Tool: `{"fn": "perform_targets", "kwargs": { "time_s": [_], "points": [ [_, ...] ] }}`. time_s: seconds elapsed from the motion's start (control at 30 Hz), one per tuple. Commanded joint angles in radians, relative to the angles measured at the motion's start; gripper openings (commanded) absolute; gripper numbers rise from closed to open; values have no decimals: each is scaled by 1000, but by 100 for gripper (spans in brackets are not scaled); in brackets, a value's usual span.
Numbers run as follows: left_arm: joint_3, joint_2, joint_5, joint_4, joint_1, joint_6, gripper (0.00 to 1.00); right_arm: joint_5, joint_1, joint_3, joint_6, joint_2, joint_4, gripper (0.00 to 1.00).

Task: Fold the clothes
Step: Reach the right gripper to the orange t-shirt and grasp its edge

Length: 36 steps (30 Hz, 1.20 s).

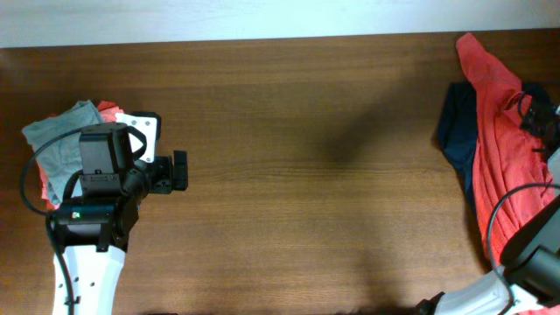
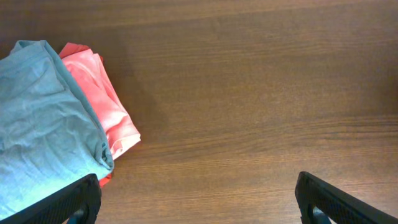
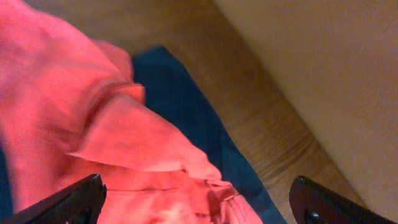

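The orange-red T-shirt [image 1: 503,131] lies crumpled at the table's far right edge, partly over a dark navy garment [image 1: 455,131]. My right gripper [image 1: 535,114] hovers over it. In the right wrist view the gripper [image 3: 199,208] is open, with both fingers wide apart just above the shirt's folds [image 3: 93,124] and holding nothing. The shirt's print is hidden. My left gripper [image 1: 178,171] is at the left, open and empty over bare wood [image 2: 199,205], beside a folded stack.
At the left, a small grey folded shirt [image 1: 59,140] lies on a folded orange garment [image 1: 108,110]; both show in the left wrist view, grey [image 2: 43,124] and orange [image 2: 102,106]. The navy garment [image 3: 180,106] runs beside the table's edge and a pale wall [image 3: 336,74].
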Motion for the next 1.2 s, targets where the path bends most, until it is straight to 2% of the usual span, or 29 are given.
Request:
{"fn": "perform_targets", "kwargs": {
  "time_s": [0.0, 0.37, 0.43, 0.5, 0.6, 0.63, 0.7, 0.83, 1.03, 1.17],
  "points": [
    [22, 14, 12, 13, -3, -10, 99, -61, -35, 15, -43, 81, 43, 99],
    [22, 27, 11, 42, -3, -10, 99, -67, -38, 15, -43, 214, 109, 100],
    [22, 27, 11, 44, -3, -10, 99, -67, -38, 15, -43, 217, 117, 94],
    [22, 27, 11, 43, -3, -10, 99, -66, -38, 15, -43, 217, 119, 74],
    [22, 27, 11, 44, -3, -10, 99, -67, -37, 15, -43, 217, 117, 27],
    [22, 27, 11, 44, -3, -10, 99, -67, -36, 15, -39, 217, 115, 17],
    [22, 27, 11, 44, -3, -10, 99, -66, -31, 15, -28, 206, 105, 4],
    [22, 27, 11, 44, -3, -10, 99, -66, -14, 17, -10, 158, 80, 4],
    [22, 27, 11, 54, -3, -10, 98, -61, 54, 17, -14, -4, 55, 4],
    [22, 27, 11, 54, -3, -10, 98, 24, 86, 17, -14, -58, 58, 4]
  ]
}}
